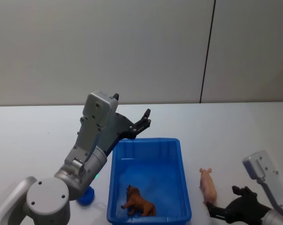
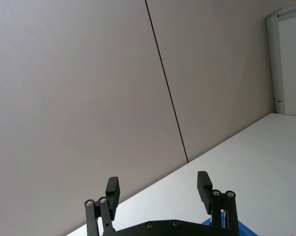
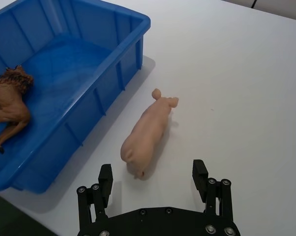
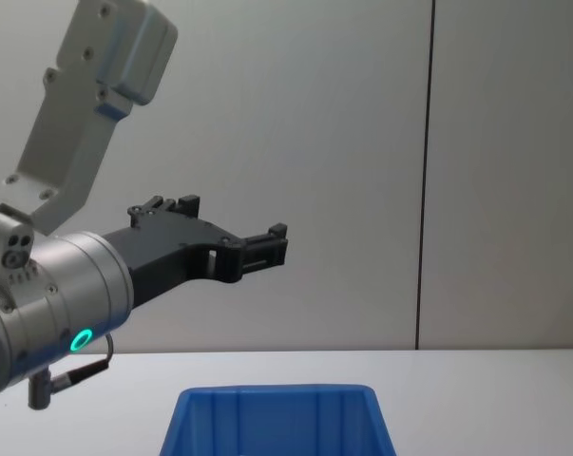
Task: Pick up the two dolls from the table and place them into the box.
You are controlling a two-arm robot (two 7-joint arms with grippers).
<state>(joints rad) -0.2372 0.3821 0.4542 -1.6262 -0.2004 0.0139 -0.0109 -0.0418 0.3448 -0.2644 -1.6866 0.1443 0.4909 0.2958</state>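
- Well, I count two animal dolls, one bin and two grippers.
- The bright blue rectangular plastic bin (image 1: 178, 149) has a thick rim and ribbed inner walls. It sits on the plain, flat pale white-grey tabletop (image 1: 240, 126).
- The brown moulded lion doll (image 1: 140, 204), with a shaggy mane, is on the bin's floor by its near wall.
- The smooth pale pink pig doll (image 3: 148, 130) lies on the tabletop just beside the bin's right wall, not touching it.
- My left gripper (image 2: 157, 183) hangs high over the bin's far left corner, its black fingers spread wide and holding nothing.
- My right gripper (image 3: 152, 170) sits low near the pig, its fingers wide apart and empty.
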